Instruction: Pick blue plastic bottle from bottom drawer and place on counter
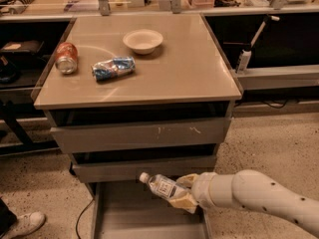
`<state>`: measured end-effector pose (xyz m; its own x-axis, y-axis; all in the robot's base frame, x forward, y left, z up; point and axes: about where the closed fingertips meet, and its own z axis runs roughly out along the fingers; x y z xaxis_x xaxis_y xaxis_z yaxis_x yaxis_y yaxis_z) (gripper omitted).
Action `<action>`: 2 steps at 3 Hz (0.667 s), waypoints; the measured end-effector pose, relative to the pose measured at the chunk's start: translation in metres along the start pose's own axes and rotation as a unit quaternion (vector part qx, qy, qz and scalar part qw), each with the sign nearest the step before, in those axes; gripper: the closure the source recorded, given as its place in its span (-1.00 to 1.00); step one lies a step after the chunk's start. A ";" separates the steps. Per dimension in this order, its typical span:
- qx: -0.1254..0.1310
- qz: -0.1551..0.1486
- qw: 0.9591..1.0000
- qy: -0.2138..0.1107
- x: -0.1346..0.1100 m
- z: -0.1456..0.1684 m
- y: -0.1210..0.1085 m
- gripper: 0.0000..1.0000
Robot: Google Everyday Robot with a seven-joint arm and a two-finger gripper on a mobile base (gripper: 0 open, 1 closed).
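Observation:
The blue plastic bottle (162,186), clear with a white cap and white label, is held tilted with its cap up-left, above the open bottom drawer (144,218) and in front of the middle drawer's face. My gripper (183,192) is shut on the bottle's lower end, coming in from the right on a white arm. The beige counter (184,68) lies above, well clear of the bottle.
On the counter lie an orange soda can (66,57), a blue-and-silver drink can (113,67) and a white bowl (143,40). Two shallower drawers (142,133) stick out slightly. Dark shelves flank the cabinet. A shoe (25,223) shows at the lower left.

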<state>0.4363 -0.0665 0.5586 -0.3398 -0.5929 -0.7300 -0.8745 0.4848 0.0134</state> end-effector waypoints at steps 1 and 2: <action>0.050 -0.039 0.998 -0.011 -0.048 -0.066 0.002 1.00; 0.106 -0.087 0.991 -0.012 -0.102 -0.134 0.005 1.00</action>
<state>0.4202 -0.0899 0.7244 -0.1801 -0.6644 -0.7253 -0.8258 0.5028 -0.2555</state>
